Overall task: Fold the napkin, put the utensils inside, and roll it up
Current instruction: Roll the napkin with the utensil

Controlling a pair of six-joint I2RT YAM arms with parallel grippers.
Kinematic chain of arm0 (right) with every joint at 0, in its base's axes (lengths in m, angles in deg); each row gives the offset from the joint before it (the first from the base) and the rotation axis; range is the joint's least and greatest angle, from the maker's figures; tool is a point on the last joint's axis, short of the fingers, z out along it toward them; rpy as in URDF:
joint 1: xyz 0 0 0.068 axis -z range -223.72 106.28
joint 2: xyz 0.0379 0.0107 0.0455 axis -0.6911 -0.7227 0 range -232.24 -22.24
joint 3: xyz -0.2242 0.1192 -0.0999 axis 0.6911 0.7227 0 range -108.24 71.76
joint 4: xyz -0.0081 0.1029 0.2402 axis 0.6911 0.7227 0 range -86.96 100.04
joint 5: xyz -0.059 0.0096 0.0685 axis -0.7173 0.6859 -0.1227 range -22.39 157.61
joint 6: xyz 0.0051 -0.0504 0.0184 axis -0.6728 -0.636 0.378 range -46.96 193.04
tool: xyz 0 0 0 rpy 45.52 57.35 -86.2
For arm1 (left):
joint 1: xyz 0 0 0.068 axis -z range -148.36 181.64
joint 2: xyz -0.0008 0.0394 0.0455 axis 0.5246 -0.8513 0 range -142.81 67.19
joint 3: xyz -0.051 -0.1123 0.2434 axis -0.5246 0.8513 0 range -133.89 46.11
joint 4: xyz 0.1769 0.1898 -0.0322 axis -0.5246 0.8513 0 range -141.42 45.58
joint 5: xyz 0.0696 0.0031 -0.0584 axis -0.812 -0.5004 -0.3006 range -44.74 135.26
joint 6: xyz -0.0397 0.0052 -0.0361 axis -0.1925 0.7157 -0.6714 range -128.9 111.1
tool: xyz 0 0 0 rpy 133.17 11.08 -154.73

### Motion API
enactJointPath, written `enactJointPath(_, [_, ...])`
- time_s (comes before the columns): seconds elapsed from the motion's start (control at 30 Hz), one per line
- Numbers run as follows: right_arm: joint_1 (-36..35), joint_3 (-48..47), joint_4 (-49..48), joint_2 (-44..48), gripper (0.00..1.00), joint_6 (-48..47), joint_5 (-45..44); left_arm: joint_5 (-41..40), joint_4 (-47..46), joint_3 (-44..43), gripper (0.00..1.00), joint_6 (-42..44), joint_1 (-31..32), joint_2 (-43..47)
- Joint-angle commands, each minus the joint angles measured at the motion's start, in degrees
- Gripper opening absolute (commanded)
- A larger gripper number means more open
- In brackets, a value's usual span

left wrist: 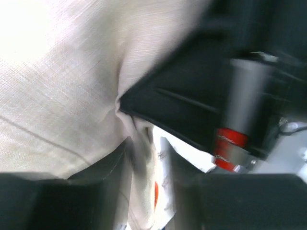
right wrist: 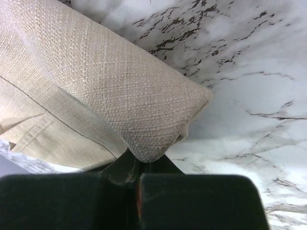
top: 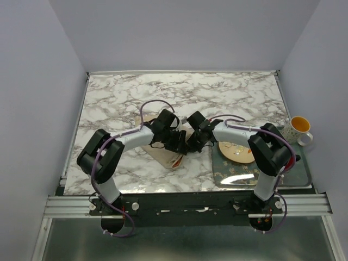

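**Both arms at the napkin, folding under way**

The napkin (top: 161, 155) lies in layers on the marble table (top: 217, 98), just left of the tray (top: 246, 177), with both arms meeting over it. In the right wrist view it shows a rounded fold and a stitched hem beneath. This looks like the folding step, with the rolling still to come.

The right gripper (right wrist: 139, 168) has its jaws drawn tight on the lower edge of that fold. The left gripper (left wrist: 148, 165) has its jaws standing about half open with cloth running between them. A strip of table shows in the gap, and they are not clamping.

The utensil (left wrist: 156, 194) shows only as an orange sliver beside the cloth edge, apparently tucked against the napkin.

The next move likely calls for both grippers to turn the held edge over together, at an even pace, so the cloth wraps the utensil and does not push it out.

Counted:
- one napkin
- one utensil in sight
- one plate (top: 239, 158) on one tray
- one mug (top: 299, 129) at the far right
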Motion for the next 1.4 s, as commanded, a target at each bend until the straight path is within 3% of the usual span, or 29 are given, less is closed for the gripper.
enactJointPath(0.0, [-0.41, -3.39, 9.25, -2.17, 0.01, -2.67, -3.24, -14.05, 1.19, 0.55, 0.98, 4.34, 4.50, 9.97])
enactJointPath(0.17, [-0.41, -7.43, 14.27, -2.34, 0.01, -6.19, -6.32, -28.52, -4.78, 7.77, 0.92, 3.99, 10.91, 21.22])
enactJointPath(0.33, [-0.41, -8.05, 14.54, -2.78, 0.01, -7.68, -5.27, -47.00, -7.42, 13.66, 0.67, 8.02, 21.19, 30.10])
enactJointPath(0.43, [-0.23, -8.49, 14.80, -3.75, 0.01, -8.48, -4.47, -52.20, -10.68, 15.78, 0.61, 11.28, 26.56, 31.34])
enactJointPath(0.53, [-0.23, -8.67, 14.89, -3.92, 0.01, -8.83, -4.04, -52.29, -12.79, 16.92, 0.67, 11.54, 28.24, 30.39])
enactJointPath(0.57, [-0.14, -8.75, 14.89, -3.92, 0.01, -8.92, -4.03, -53.00, -13.75, 17.44, 0.74, 12.33, 29.37, 30.12])
enactJointPath(0.6, [-0.06, -8.84, 14.98, -4.01, 0.01, -9.01, -3.95, -53.61, -15.24, 18.49, 0.87, 13.03, 30.34, 29.77])
enactJointPath(0.63, [0.12, -8.84, 14.98, -4.01, 0.01, -9.01, -3.95, -54.84, -16.03, 19.11, 0.89, 13.65, 31.48, 28.81])
enactJointPath(0.8, [0.82, -9.37, 16.03, -4.01, 0.01, -9.88, -1.32, -59.85, -18.77, 20.00, 0.90, 16.29, 34.30, 23.19])
enactJointPath(1.03, [1.35, -9.98, 17.35, -4.19, 0.01, -10.15, -0.17, -63.73, -15.78, 13.24, 0.93, 17.17, 36.06, 10.97])
enactJointPath(1.37, [1.44, -9.81, 17.44, -4.89, 0.01, -8.40, 1.15, -70.05, -9.72, 8.05, 0.87, 15.68, 36.15, 3.40])
